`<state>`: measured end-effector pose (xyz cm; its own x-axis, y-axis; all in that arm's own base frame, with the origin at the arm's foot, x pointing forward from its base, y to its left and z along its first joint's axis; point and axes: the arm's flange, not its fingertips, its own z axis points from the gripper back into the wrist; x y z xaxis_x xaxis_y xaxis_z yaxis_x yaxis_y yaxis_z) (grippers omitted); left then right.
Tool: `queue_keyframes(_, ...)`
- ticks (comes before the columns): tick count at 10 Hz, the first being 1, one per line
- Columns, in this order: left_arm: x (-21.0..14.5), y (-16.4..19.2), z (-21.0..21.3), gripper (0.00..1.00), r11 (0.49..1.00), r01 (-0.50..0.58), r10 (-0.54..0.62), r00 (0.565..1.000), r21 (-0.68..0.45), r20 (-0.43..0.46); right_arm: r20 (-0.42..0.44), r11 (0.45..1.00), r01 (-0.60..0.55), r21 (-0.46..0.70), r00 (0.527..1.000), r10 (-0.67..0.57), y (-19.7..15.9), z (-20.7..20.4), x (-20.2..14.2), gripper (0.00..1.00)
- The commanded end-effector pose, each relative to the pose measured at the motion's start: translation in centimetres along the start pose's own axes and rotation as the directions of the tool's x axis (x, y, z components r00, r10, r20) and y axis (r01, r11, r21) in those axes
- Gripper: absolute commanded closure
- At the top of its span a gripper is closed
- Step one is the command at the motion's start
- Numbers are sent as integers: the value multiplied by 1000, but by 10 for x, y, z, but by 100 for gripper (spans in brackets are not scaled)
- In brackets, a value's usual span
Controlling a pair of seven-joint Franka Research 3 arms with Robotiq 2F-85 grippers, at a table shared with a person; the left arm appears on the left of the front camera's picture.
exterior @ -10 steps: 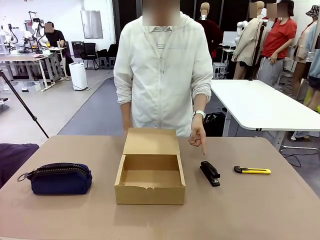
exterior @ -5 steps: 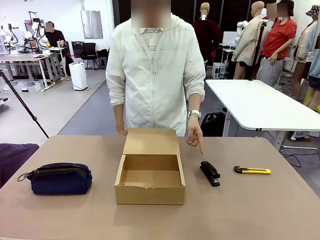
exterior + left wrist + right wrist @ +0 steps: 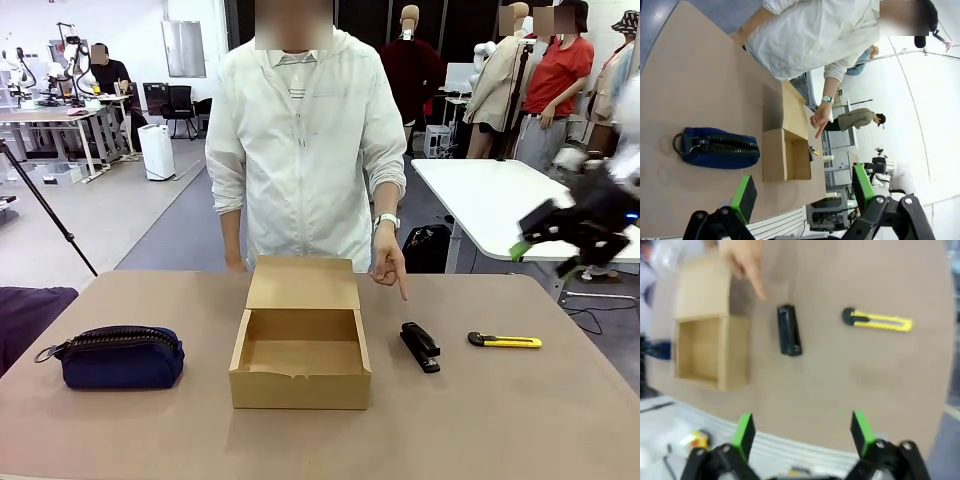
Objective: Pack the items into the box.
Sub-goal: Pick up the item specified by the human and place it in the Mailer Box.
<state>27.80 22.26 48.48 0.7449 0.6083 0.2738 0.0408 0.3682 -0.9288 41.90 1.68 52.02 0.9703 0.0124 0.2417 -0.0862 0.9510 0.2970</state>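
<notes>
The soft pouch [image 3: 120, 357], left of the box [image 3: 300, 388], likely squashes: pinch mid-body. The rigid gadget [image 3: 420, 346], just right of it, suits a narrow-side grip. The left gripper [image 3: 804, 190] and right gripper [image 3: 802, 432] gape empty.

The right gripper [image 3: 546, 258] now hangs up and to the right of the black gadget [image 3: 420, 346], blurred with motion (jaws wide apart), where a second ago no arm showed. The person's pointing hand [image 3: 388, 268] is higher above the gadget than before.
</notes>
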Motion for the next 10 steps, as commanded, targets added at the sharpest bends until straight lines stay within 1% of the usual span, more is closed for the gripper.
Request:
queue_keyframes(1, 1, 0, 1, 0, 1000, 21, -21, 1000, -23, 9, -60, 968, -219, -123, 975, 213, 14, -11, 2, 0)
queue_keyframes(2, 1, 0, 1, 0, 1000, 21, -21, 1000, -23, 9, -22, 961, -243, -133, 970, 242, 19, -13, -3, 0)
queue_keyframes(3, 1, 0, 1, 0, 1000, 21, -21, 1000, -23, 9, -59, 990, -115, -77, 992, 110, 21, -17, 5, 0)
queue_keyframes(5, 1, 0, 1, 0, 1000, 21, -21, 1000, -23, 9, -59, 990, -115, -77, 992, 110, 21, -17, 5, 0)
queue_keyframes(6, 1, 0, 1, 0, 1000, 21, -21, 1000, -23, 9, -77, 979, -174, -107, 983, 166, 26, -21, 4, 0)
queue_keyframes(7, 1, 0, 1, 0, 1000, 21, -21, 1000, -23, 9, -124, 951, -264, -161, 961, 246, 54, -44, 31, 0)
queue_keyframes(8, 1, 0, 1, 0, 1000, 21, -21, 1000, -23, 9, -166, 936, -296, -192, 950, 266, 69, -73, 52, 0)
queue_keyframes(9, 1, 0, 1, 0, 1000, 21, -21, 1000, -23, 9, -168, 943, -271, -191, 956, 241, 72, -95, 61, 0)
queue_keyframes(10, 1, 0, 1, 0, 1000, 21, -21, 1000, -23, 9, -218, 943, -269, -197, 950, 225, 73, -122, 68, 0)
